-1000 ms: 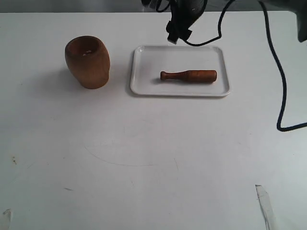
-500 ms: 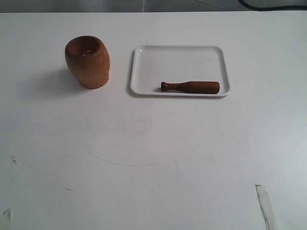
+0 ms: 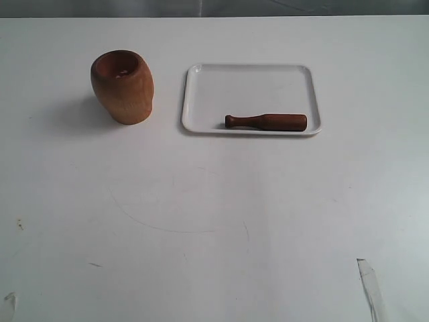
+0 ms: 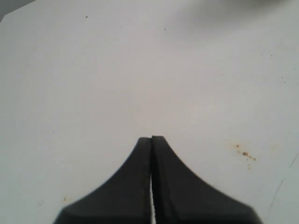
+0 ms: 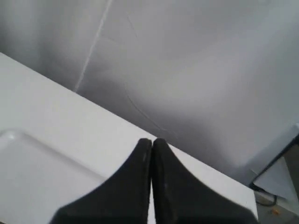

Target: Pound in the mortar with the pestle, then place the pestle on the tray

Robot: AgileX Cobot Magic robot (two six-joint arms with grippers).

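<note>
The light-brown wooden mortar (image 3: 123, 86) stands upright on the white table, left of the tray. On the flat white tray (image 3: 249, 79) lies the reddish-brown pestle (image 3: 266, 121), along the near rim, thick end to the right. Neither arm shows in the exterior view. My left gripper (image 4: 152, 138) is shut with nothing in it, over bare table. My right gripper (image 5: 152, 141) is also shut and empty, above the table's far edge with a corner of the tray (image 5: 28, 163) beside it.
A grey wall (image 5: 196, 60) rises behind the table's far edge. A strip of tape (image 3: 369, 285) lies near the front right. Small brown stains (image 4: 244, 151) mark the table surface under the left gripper.
The right arm and its cables, above the tray a second ago, have left the exterior view. The pestle has shifted from the tray's middle to its near rim.
</note>
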